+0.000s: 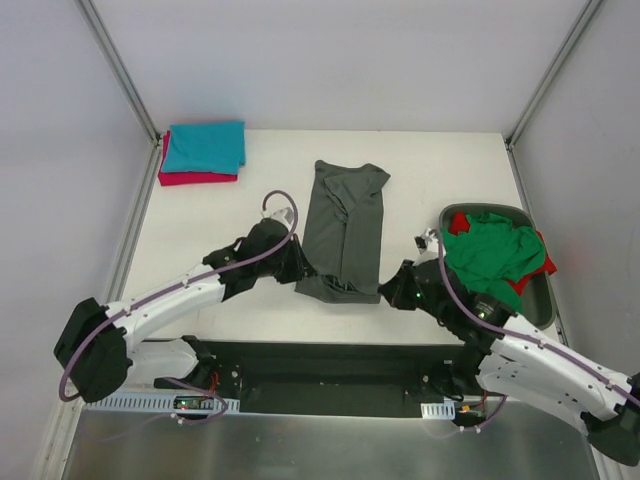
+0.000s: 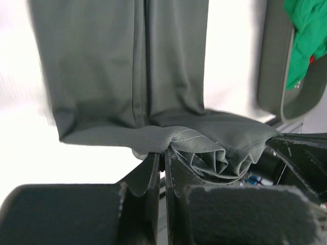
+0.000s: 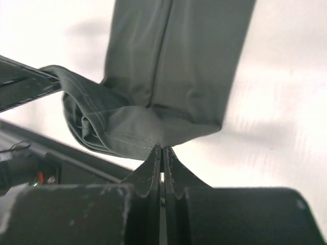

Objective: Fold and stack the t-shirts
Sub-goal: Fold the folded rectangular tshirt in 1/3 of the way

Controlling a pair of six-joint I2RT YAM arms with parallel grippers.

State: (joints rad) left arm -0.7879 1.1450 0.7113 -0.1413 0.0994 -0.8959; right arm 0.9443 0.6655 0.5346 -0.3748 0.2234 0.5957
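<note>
A grey t-shirt (image 1: 345, 225) lies in the middle of the table, folded lengthwise into a long strip. My left gripper (image 1: 300, 272) is shut on its near left hem corner (image 2: 168, 140). My right gripper (image 1: 392, 292) is shut on its near right hem corner (image 3: 153, 135). The near hem is bunched and lifted between the two grippers. A folded teal t-shirt (image 1: 205, 146) lies on a folded red one (image 1: 195, 178) at the far left. A green t-shirt (image 1: 492, 255) and a red one (image 1: 458, 222) lie crumpled in the bin.
A dark grey bin (image 1: 545, 300) stands at the right edge of the table, also in the left wrist view (image 2: 271, 61). Metal frame posts (image 1: 120, 70) rise at the back corners. The black arm mount (image 1: 320, 375) runs along the near edge.
</note>
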